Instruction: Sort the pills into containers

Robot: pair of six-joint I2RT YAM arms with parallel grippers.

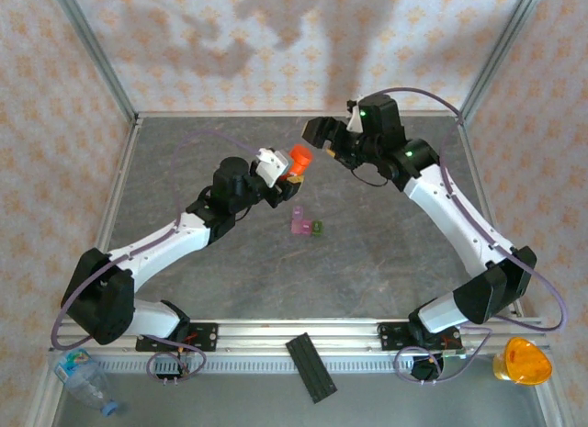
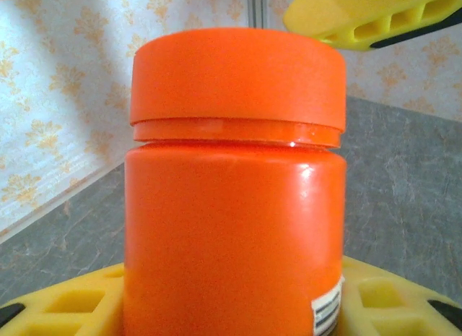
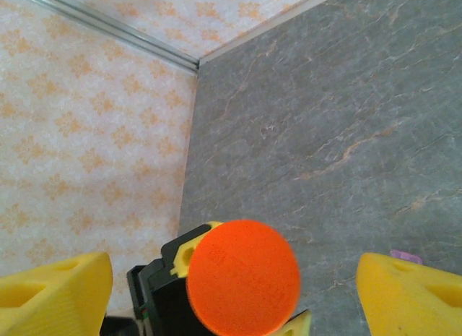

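Starting from above, the smooth orange bottle [image 1: 299,158] is seen pinched by the left gripper [image 1: 292,173], its body mostly hidden, with the tiny pink and green cube containers [image 1: 305,226] lying apart at its six o'clock. In the left wrist view, the glossy cylinder is cut off below. In the right wrist view, the right gripper [image 3: 234,278] is spread, the round cap [image 3: 243,276] seen between its fingers.

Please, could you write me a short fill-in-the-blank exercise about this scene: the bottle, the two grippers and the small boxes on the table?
1. The left gripper is shut on the orange ____.
2. The right gripper hangs over the cap with its jaws ____.
3. On the table, beside the pink boxes, lies one dark ____ box.
Missing words: bottle; open; green.
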